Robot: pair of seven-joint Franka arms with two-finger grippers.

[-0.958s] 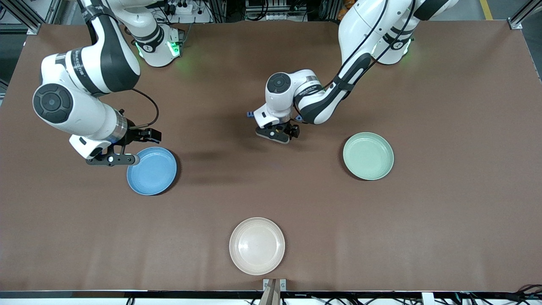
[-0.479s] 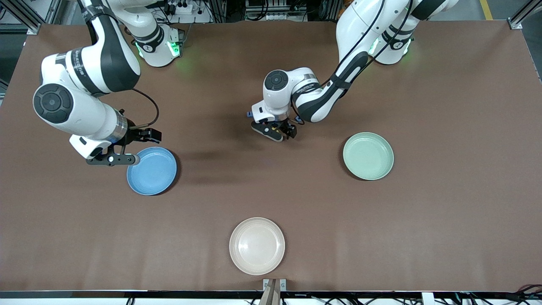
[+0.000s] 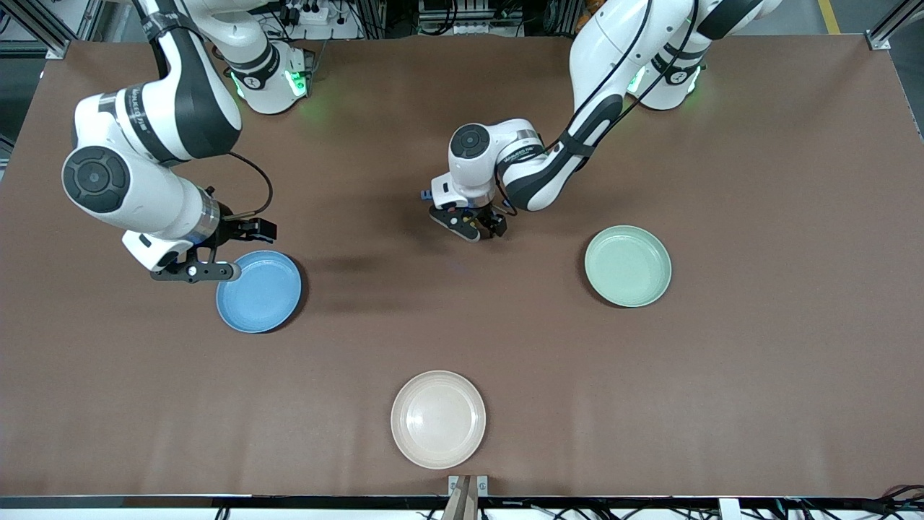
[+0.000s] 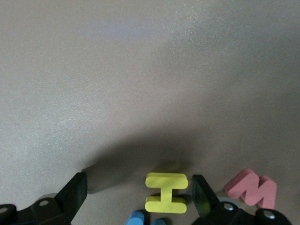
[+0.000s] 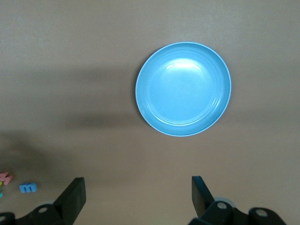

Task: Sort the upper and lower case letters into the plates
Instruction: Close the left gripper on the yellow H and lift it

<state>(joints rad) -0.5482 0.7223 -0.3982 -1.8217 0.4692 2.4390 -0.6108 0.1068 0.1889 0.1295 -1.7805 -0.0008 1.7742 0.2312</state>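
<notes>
My left claw (image 3: 471,225) hangs low over the middle of the table with its fingers spread wide and nothing between them, and in the left wrist view a yellow letter (image 4: 166,198), a capital I or an H on its side, lies flat on the table between my fingertips (image 4: 202,196). A pink M (image 4: 252,188) lies just beside it, outside one finger, and a blue piece (image 4: 137,218) sits at the frame's edge, cut off so I cannot read it. I judge these letters to be light, stiff and chunky, probably foam or soft plastic, not fragile and not slippery on the matte brown cloth; I would pinch the yellow one across its narrow middle bar, where flat sides meet my pads squarely. My right claw (image 3: 193,272) waits, spread wide and empty, above the table just beside the blue plate's (image 3: 263,295) rim toward the right arm's end of the table; its wrist view shows that plate bare, plus a small blue m (image 5: 27,187) and a pink scrap near the frame's edge. The pale green plate (image 3: 627,266) lies toward the left arm's end, bare too. From the front my own wrist hides most of the cluster, so I cannot count the letters or read most of them
</notes>
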